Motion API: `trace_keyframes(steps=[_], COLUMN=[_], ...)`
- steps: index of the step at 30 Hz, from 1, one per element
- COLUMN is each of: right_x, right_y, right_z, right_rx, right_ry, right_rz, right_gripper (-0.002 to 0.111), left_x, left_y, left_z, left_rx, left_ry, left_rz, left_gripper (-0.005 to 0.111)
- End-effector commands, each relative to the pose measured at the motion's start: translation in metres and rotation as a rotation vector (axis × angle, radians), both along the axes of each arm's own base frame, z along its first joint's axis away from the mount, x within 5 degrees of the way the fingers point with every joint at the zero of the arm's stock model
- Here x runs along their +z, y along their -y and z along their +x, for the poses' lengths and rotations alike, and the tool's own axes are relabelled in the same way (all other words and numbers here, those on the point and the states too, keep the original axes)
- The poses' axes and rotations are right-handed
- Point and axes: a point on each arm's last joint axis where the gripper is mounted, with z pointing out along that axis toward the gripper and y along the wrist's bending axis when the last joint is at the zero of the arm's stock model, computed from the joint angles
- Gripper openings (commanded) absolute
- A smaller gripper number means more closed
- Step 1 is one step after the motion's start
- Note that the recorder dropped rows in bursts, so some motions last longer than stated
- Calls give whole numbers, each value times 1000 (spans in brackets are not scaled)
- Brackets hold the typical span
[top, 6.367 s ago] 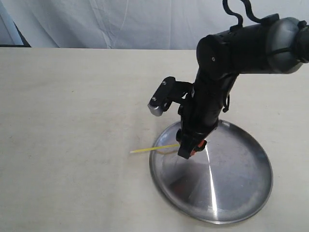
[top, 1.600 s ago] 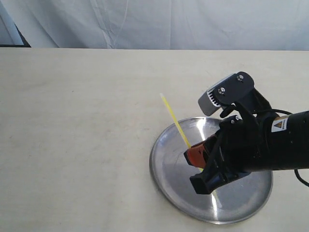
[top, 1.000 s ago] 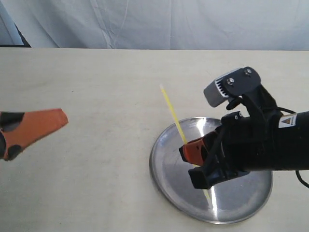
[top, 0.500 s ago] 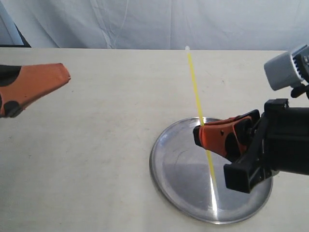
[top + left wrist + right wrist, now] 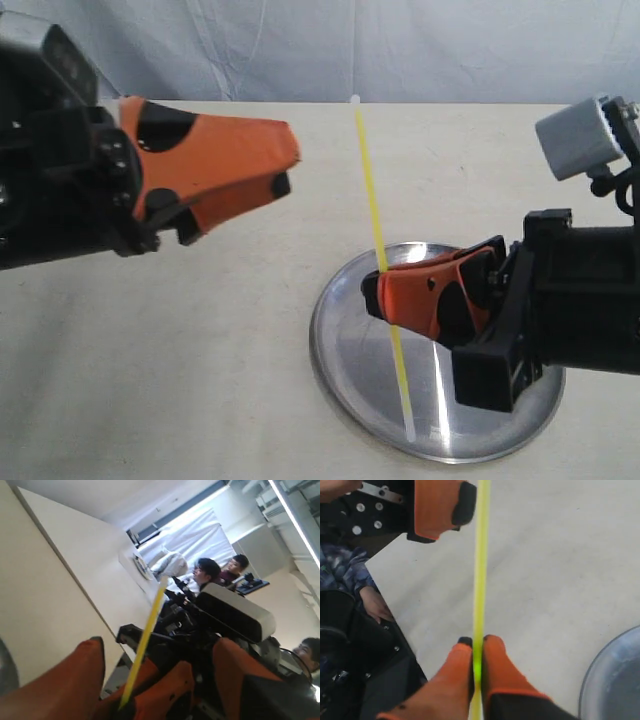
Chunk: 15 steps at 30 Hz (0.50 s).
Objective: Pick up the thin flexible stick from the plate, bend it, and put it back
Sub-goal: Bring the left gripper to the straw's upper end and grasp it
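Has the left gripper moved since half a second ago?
Yes. The left gripper has come in rightward, nearer the plate and the held stick.

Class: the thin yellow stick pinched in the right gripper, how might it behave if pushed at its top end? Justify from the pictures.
Probably light and fairly stiff: the thin flexible stick, pinched at one spot by the right gripper, runs straight both ways without drooping. Being so thin, it would likely bow, not snap. It might pivot in that narrow pinch.
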Motion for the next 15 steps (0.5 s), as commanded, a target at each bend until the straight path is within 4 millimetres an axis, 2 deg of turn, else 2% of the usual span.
trace_keyframes(steps=[1, 5, 8, 13, 15], right_x=[-2, -2, -2, -1, -1], right_y=[0, -1, -1, 0, 1], right_z=[2, 1, 1, 3, 4], right_rx=[4, 10, 14, -10, -16], right_ry=[4, 4, 6, 20, 22], right_rz=[-4, -5, -7, -8, -9], right_gripper=[-1, -1, -1, -1, -1], left_x=[11, 14, 16, 17, 16], left_y=[33, 48, 51, 56, 56], left_z=[-4, 5, 13, 19, 19], left_rx=[-84, -37, 11, 7, 1], left_ry=[25, 90, 130, 167, 178], left_rz=[-47, 26, 68, 93, 109], left_gripper=[61, 61, 61, 49, 47])
